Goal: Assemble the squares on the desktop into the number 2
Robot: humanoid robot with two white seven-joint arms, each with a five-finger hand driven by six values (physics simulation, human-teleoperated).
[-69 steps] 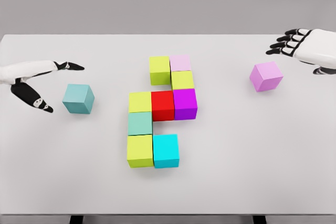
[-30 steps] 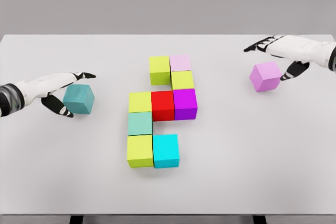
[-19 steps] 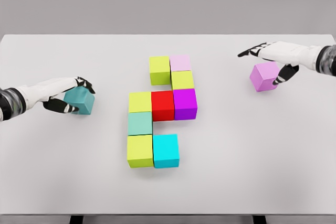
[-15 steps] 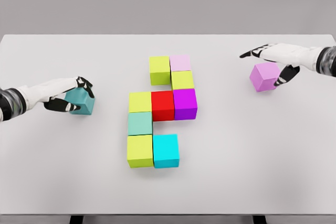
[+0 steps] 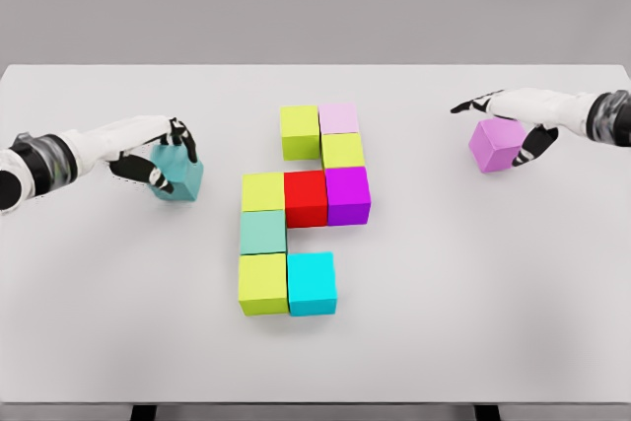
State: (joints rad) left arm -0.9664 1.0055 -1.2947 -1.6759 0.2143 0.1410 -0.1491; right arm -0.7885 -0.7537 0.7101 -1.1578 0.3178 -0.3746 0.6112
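A teal cube [image 5: 183, 180] is held by my left hand [image 5: 170, 162], fingers curled over its top and thumb on its near left side; it sits tilted just left of the block figure. A violet-pink cube [image 5: 495, 144] rests at the right. My right hand [image 5: 496, 129] hovers over it, fingers stretched across its far top edge and thumb [image 5: 532, 145] down its right side. In the middle stands the figure: lime [image 5: 299, 131], pale pink [image 5: 339, 117], lime [image 5: 343, 151], purple [image 5: 347, 194], red [image 5: 306, 197], lime [image 5: 263, 191], mint [image 5: 263, 232], lime [image 5: 263, 283], cyan [image 5: 312, 283].
The white table [image 5: 444, 293] reaches a grey wall at the back. Its front edge runs along the bottom of the picture. Both forearms lie low over the table's outer thirds.
My left hand closed on the teal cube and carried it right toward the figure, tilting it. My right hand came down over the violet-pink cube, which has stayed in place.
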